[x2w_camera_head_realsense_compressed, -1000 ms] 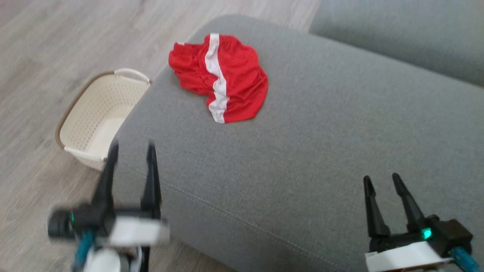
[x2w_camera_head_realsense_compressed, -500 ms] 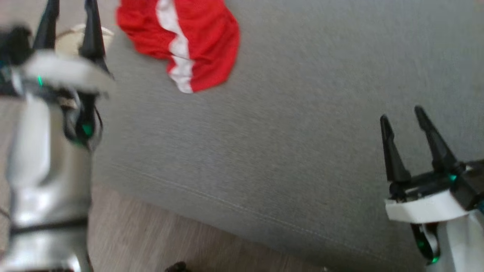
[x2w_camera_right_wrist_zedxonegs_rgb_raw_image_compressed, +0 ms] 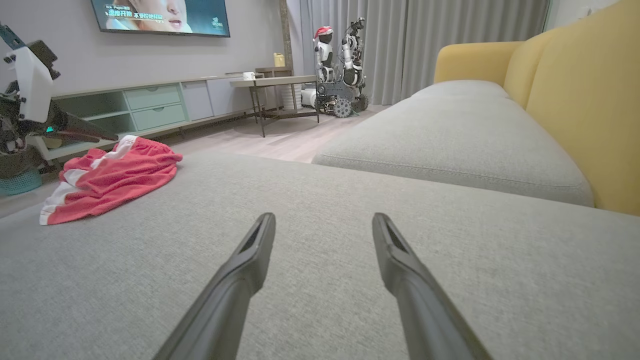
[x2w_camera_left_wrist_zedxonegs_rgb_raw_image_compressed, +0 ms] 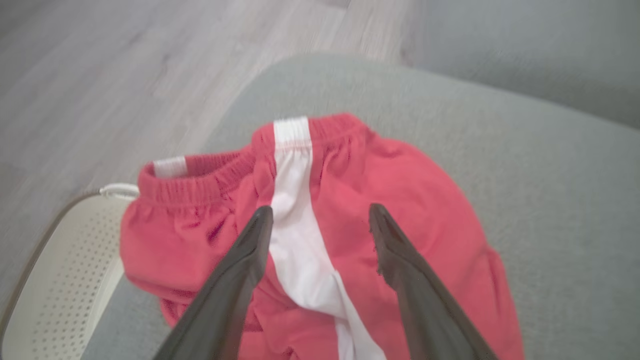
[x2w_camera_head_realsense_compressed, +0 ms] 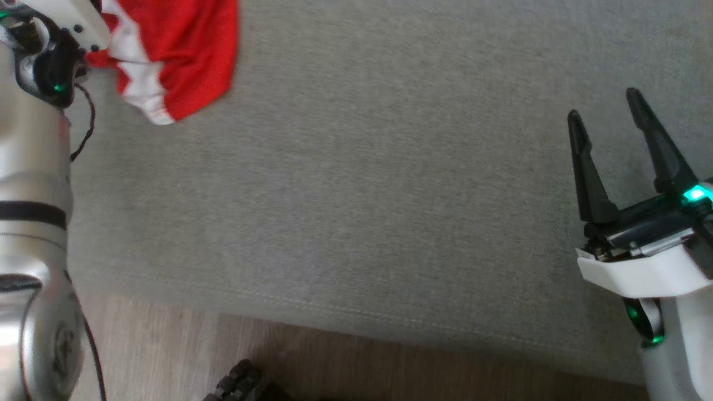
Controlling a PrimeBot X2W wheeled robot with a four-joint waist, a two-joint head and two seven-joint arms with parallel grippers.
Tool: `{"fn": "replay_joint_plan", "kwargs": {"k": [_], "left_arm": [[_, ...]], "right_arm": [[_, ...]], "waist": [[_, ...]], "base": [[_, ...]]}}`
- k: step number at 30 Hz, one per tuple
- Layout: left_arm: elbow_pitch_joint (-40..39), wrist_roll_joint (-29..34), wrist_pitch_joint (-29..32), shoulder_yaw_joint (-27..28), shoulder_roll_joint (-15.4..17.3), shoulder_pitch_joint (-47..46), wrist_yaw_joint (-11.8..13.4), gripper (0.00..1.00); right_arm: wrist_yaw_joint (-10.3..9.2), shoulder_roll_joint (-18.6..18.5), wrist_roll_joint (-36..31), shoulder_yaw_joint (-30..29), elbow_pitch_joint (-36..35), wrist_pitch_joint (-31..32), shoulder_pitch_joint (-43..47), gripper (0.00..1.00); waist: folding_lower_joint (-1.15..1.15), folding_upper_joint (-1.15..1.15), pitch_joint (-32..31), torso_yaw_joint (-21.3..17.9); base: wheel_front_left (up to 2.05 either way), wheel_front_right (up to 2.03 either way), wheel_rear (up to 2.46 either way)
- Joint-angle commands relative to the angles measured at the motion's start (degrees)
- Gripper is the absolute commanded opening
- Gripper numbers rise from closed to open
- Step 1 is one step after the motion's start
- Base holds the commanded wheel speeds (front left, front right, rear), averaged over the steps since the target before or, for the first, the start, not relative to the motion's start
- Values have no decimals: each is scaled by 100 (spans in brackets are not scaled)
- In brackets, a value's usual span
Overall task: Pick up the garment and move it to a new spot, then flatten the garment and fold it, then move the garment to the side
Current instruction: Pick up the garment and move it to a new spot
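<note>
The garment, red shorts (x2w_camera_left_wrist_zedxonegs_rgb_raw_image_compressed: 400, 200) with a white side stripe and an elastic waistband, lies crumpled on the grey sofa cushion (x2w_camera_head_realsense_compressed: 362, 195) near its far left corner. In the head view the shorts (x2w_camera_head_realsense_compressed: 184, 55) sit at the top left, beside my left arm (x2w_camera_head_realsense_compressed: 33, 167). My left gripper (x2w_camera_left_wrist_zedxonegs_rgb_raw_image_compressed: 317, 212) hovers open just above the shorts, one finger on each side of the white stripe. From the right wrist view the left gripper (x2w_camera_right_wrist_zedxonegs_rgb_raw_image_compressed: 112, 136) hangs over the shorts (x2w_camera_right_wrist_zedxonegs_rgb_raw_image_compressed: 115, 185). My right gripper (x2w_camera_head_realsense_compressed: 604, 108) stands open over bare cushion at the right, far from the shorts.
A cream perforated basket (x2w_camera_left_wrist_zedxonegs_rgb_raw_image_compressed: 60, 280) stands on the wooden floor beside the cushion's left corner. A second grey cushion (x2w_camera_right_wrist_zedxonegs_rgb_raw_image_compressed: 450, 130) and a yellow backrest (x2w_camera_right_wrist_zedxonegs_rgb_raw_image_compressed: 585, 100) lie to the right. A TV cabinet (x2w_camera_right_wrist_zedxonegs_rgb_raw_image_compressed: 150, 105), a table and another robot (x2w_camera_right_wrist_zedxonegs_rgb_raw_image_compressed: 340, 65) stand across the room.
The head camera has tilted down and shifted. My left arm has reached forward and now holds its gripper over the shorts. The right gripper sits higher in the picture, still open.
</note>
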Motion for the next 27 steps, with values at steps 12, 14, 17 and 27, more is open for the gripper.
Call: {"fn": "replay_joint_plan", "kwargs": {"k": [12, 14, 17, 27], "left_arm": [[943, -118, 268, -127, 312, -190, -198, 100], [959, -144, 46, -210, 292, -39, -228, 0], [900, -196, -354, -374, 239, 193, -244, 0], [58, -398, -1878, -1372, 346, 824, -248, 0]], "right_arm": [[35, 42, -9, 113, -440, -46, -42, 100], [35, 106, 23, 132, -394, -46, 8, 100], [35, 186, 67, 189, -331, -46, 81, 100], [35, 527, 125, 292, -166, -46, 214, 100]], "waist": [[-1, 0, 303, -423], [-1, 0, 136, -428], [-1, 0, -118, -432], [-1, 0, -935, -492]], "base": [[0, 0, 0], [0, 0, 0], [0, 0, 0], [0, 0, 0]]}}
